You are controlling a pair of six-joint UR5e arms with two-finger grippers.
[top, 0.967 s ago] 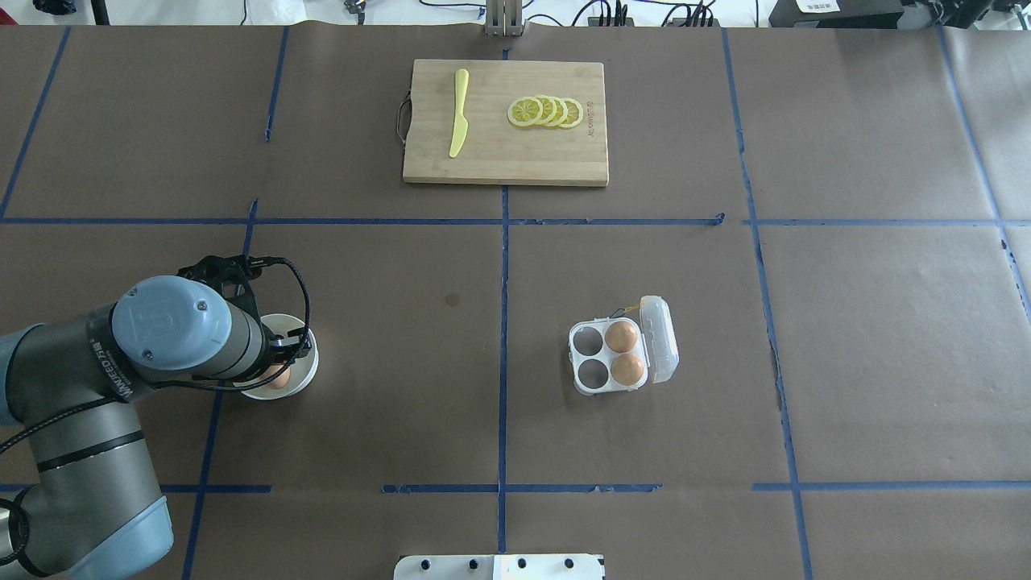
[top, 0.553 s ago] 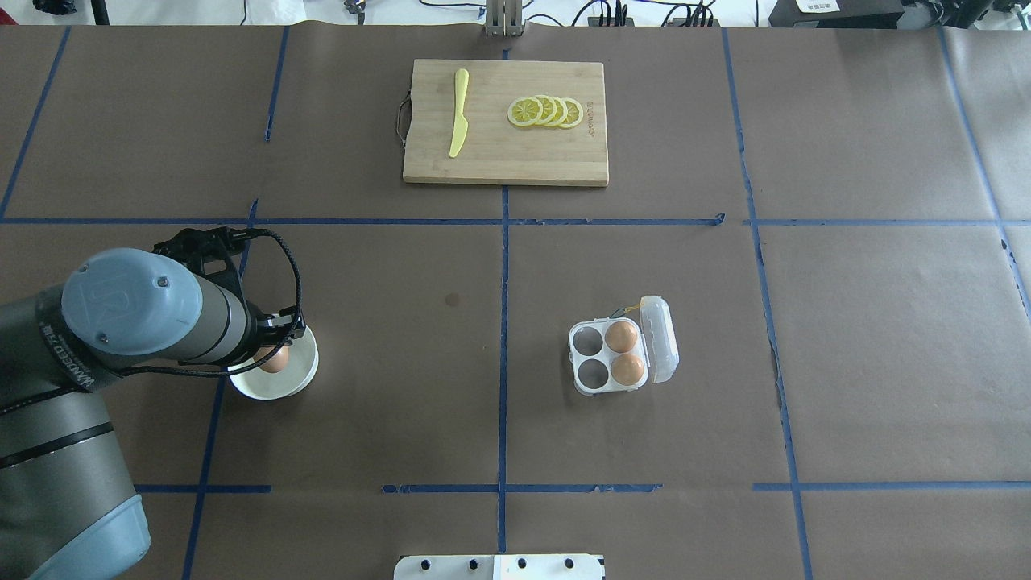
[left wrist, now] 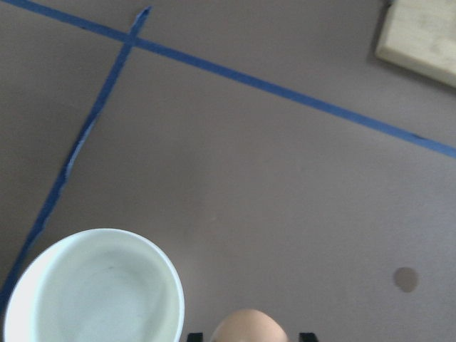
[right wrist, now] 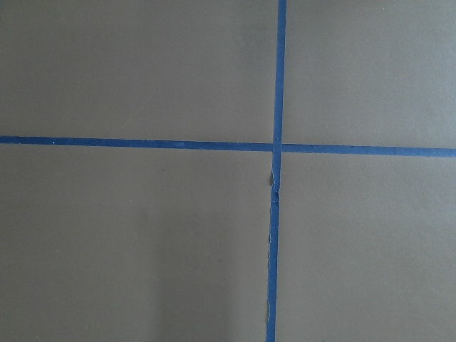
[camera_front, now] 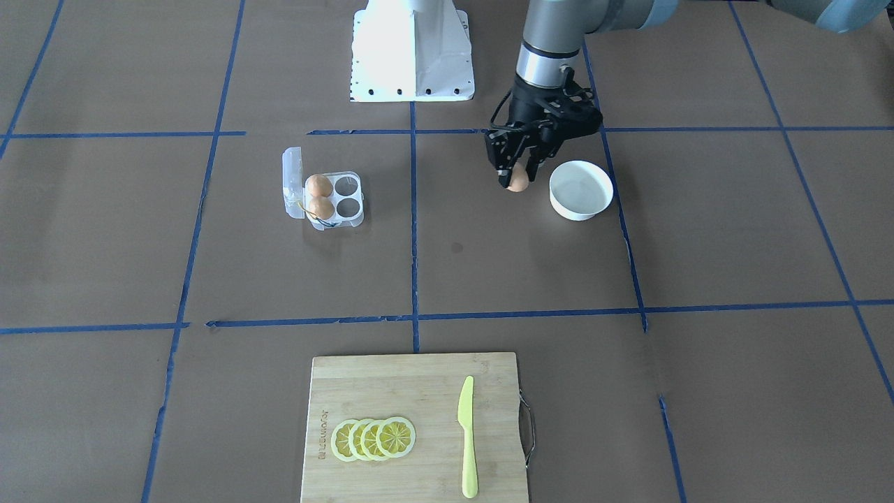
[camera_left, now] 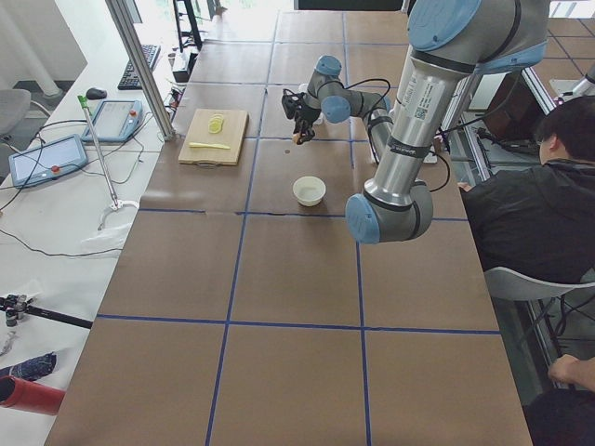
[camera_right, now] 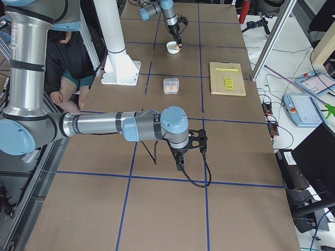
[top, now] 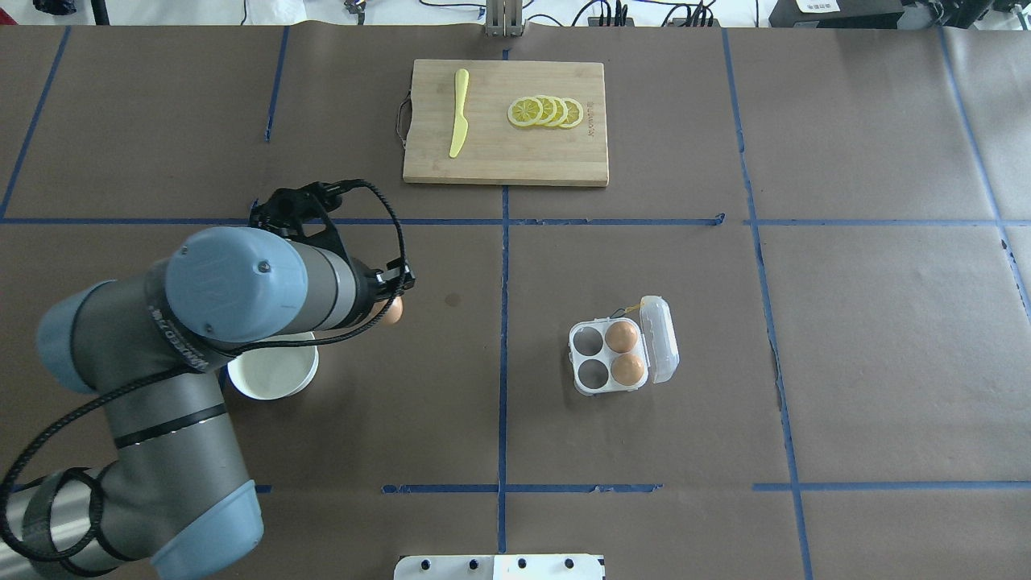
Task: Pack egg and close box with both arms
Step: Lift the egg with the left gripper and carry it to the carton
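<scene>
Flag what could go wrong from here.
1. The left gripper pinches the egg only at its tips, above the table; a slip could drop and crack it.
2. The box has two empty cups right beside two seated eggs; the gripper may knock those on lowering.
3. Nothing holds the box, and the right gripper is far off; a nudge could slide it.

A white bowl (camera_left: 310, 190) is set on the brown counter (camera_left: 279, 279). At its 12 o'clock, the left hand (camera_left: 297, 133) is seen with an egg (camera_left: 296, 140) held in it. A wooden board (camera_left: 214, 139) is laid at 10 o'clock.
</scene>
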